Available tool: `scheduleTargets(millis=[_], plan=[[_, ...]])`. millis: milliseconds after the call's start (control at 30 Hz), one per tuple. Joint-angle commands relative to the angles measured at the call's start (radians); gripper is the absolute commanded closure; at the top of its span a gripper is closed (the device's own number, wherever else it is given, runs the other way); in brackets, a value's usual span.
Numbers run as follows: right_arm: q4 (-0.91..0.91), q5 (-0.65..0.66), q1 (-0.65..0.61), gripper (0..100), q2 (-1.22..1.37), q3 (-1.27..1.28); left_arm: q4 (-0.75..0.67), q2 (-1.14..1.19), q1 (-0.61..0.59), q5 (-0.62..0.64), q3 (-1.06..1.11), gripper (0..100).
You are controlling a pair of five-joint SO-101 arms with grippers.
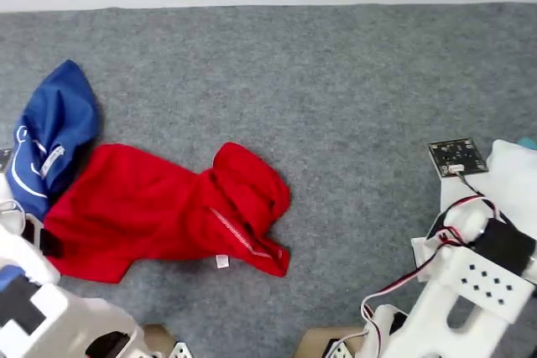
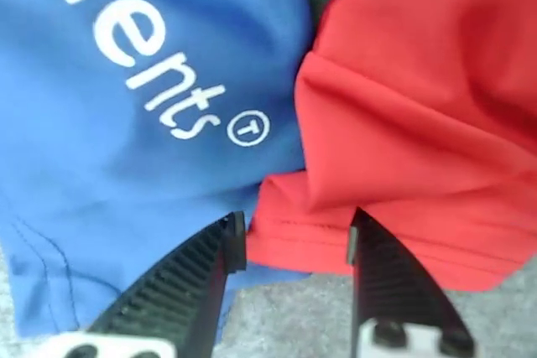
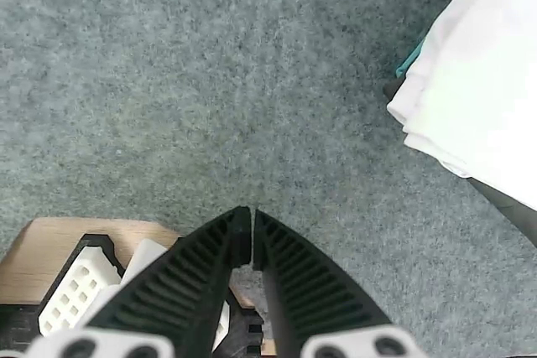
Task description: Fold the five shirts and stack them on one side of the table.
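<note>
On the grey felt table (image 1: 352,106), a crumpled red shirt (image 1: 143,207) lies against a blue shirt (image 1: 54,132). The left gripper (image 2: 295,234) straddles the red hem, jaws spread, apparently poised to pinch. The right gripper (image 3: 252,217) rests clenched beside the folded white stack (image 3: 478,81).

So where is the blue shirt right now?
In the high view the blue shirt lies bunched at the table's left edge, touching the red shirt on its right; the left claw is open where they meet.

A small circuit board (image 1: 457,157) lies on grey felt (image 1: 336,81)
</note>
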Motion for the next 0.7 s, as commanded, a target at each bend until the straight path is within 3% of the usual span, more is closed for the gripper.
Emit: scheduleTargets(millis=[0,400,667], plan=[[0.042,0.003,-0.01,98.3,-0.021,-0.005,-0.009,-0.005,0.0,-0.012,-0.028,80],[0.042,0.005,-0.012,98.4,-0.021,-0.005,-0.037,0.084,-0.003,-0.009,-0.036,80],[0.042,0.005,-0.012,98.4,-0.021,-0.005,0.018,0.054,0.02,-0.015,-0.033,90]])
